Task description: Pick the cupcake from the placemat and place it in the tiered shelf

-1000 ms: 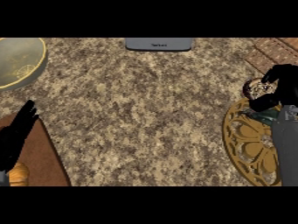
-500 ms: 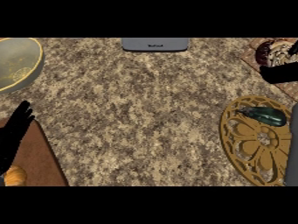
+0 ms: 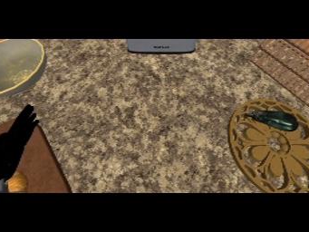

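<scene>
The gold placemat (image 3: 272,164), cut through with a flower pattern, lies on the speckled stone bench (image 3: 143,118) at the view's right side and runs out past the lower right edge. On its far part rests a dark green glossy object (image 3: 275,120), long and lying on its side; what it is cannot be told. The cupcake shows nowhere in the head view, neither on the placemat nor elsewhere, so its place cannot be told. Beyond the placemat, at the far right corner, the slatted reddish-brown wood of the tiered shelf (image 3: 289,68) runs on a slant, apart from the placemat's rim. Far left of the placemat, across the bare stone, the left hand (image 3: 9,146) shows at the view's lower left edge, its fingers (image 3: 27,118) straight, close together, pointing away from the robot and holding nothing. It lies over a brown board (image 3: 44,168), with a small orange thing (image 3: 16,182) just by the wrist. Beyond the hand, at the far left corner, sits a yellow-rimmed bowl (image 3: 39,68). A flat grey device (image 3: 161,45) lies at the far edge, left of the shelf. Only a black bit of the right hand shows, at the far right corner.
</scene>
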